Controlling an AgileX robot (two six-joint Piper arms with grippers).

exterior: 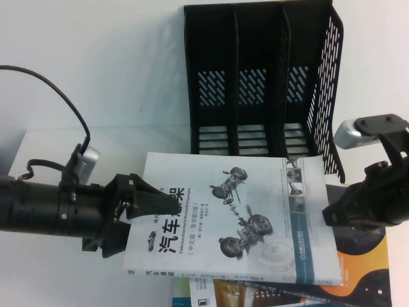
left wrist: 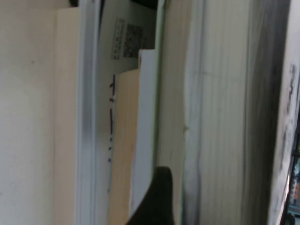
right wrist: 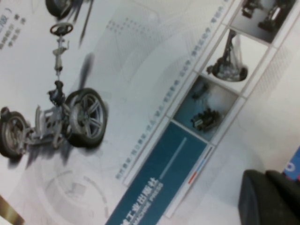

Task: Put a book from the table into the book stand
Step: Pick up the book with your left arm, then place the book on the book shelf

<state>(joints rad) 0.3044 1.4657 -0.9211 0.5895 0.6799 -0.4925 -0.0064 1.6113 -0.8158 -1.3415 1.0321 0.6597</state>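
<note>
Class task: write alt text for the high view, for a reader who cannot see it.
The left pincer grips the left edge of a white book showing car-suspension pictures, on top of other books on a white table. The right pincer sits at the book's right edge, below an empty black three-slot book stand.

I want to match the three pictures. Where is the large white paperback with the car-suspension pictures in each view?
High view: white paperback at centre, left tool at its left edge, right tool beside its right edge.
Left wrist view: only its page edges.
Right wrist view: its cover fills the picture.
Shared landmark: the grey wheel drawing.
</note>
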